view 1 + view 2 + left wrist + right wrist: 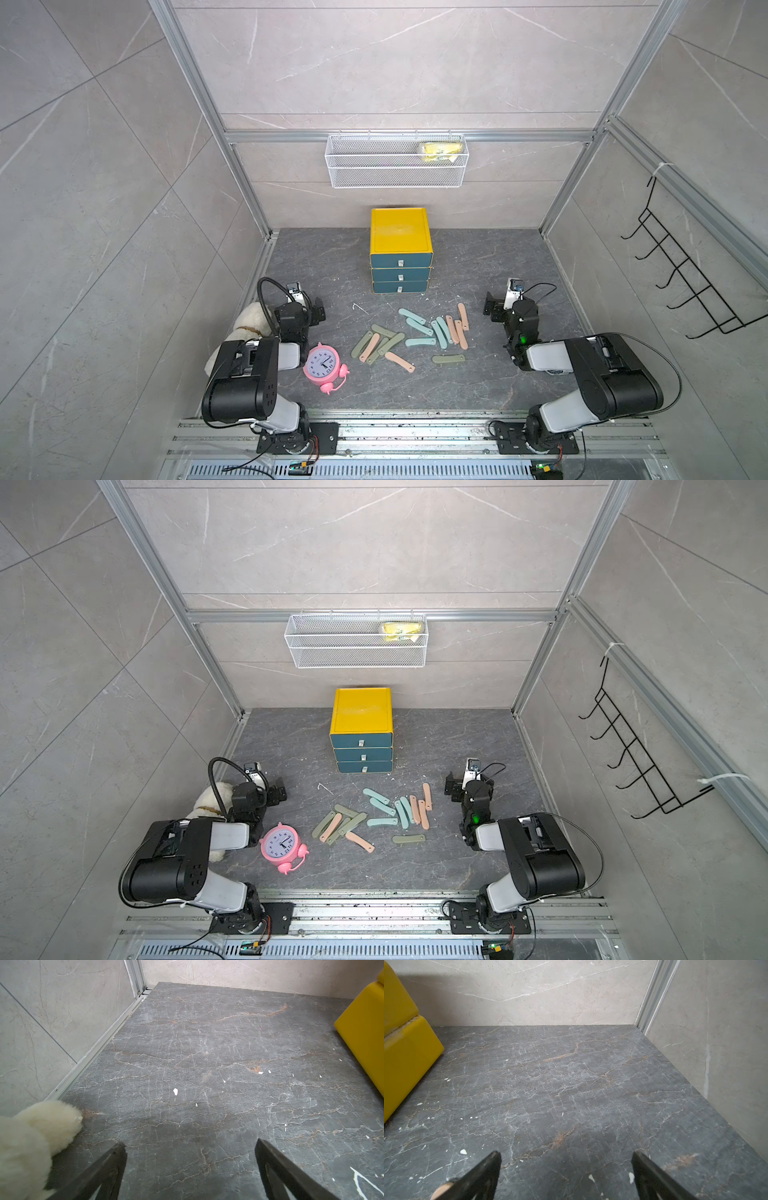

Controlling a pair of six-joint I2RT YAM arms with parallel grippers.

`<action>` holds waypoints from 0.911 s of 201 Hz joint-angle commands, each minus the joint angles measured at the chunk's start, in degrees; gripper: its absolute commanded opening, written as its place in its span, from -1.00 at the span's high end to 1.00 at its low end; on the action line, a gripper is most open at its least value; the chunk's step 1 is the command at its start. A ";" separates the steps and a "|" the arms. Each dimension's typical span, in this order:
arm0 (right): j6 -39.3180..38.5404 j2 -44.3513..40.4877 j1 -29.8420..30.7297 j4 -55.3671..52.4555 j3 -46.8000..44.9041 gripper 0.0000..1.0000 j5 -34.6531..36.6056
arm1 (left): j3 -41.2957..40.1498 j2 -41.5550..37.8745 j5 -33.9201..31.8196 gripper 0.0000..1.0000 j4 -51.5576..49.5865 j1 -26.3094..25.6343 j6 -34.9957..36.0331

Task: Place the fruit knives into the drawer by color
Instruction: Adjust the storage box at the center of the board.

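Two arms (615, 386) reach in from the lower corners in both top views. The left gripper (190, 1145) and the right gripper (566, 1154) are both spread wide and hold nothing. Between them, at lower centre, the knives (420, 341) lie loose on the table (478, 257): five teal, five pink and about six olive, several overlapping. Just above them stands one chest (399, 232), its three drawers (400, 261) closed. One clock (323, 362) and one plush toy (249, 320) crowd the left gripper. Bare tabletop flanks the chest out to both side edges.
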 commanded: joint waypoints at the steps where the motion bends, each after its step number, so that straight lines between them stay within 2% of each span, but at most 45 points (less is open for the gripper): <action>1: -0.73 0.40 0.31 0.83 0.54 -0.99 0.59 | 1.17 0.03 -0.91 -0.99 1.61 -0.13 1.14; 88: -0.66 0.26 0.30 1.25 0.37 -0.99 0.48 | 1.15 -0.07 -0.74 -0.99 1.65 -0.01 1.09; 99: -0.77 -1.69 0.38 1.68 -0.68 -0.99 1.28 | 0.86 -0.69 -3.40 -0.99 2.49 -0.36 1.09; 125: -1.35 -7.15 1.53 1.24 -3.05 -0.99 2.87 | 4.02 -8.63 -9.05 -1.00 -10.30 -1.80 0.09; 136: -1.12 -10.39 2.12 -4.35 -2.14 -0.99 4.76 | 5.92 -10.68 -9.91 -0.99 -14.57 -1.92 -0.08; 150: 1.82 -14.48 2.36 -17.38 2.67 -0.99 6.02 | 7.79 -13.39 -10.31 -0.99 -19.10 -2.62 -0.69; 160: 5.09 -15.77 2.24 -28.76 7.39 -0.99 6.41 | 8.36 -15.35 -8.66 -0.99 -19.69 -2.64 -1.93; 183: 8.87 -15.13 2.60 -44.07 16.10 -0.99 6.47 | 10.44 -17.85 -5.05 -1.00 -19.45 -2.66 -6.21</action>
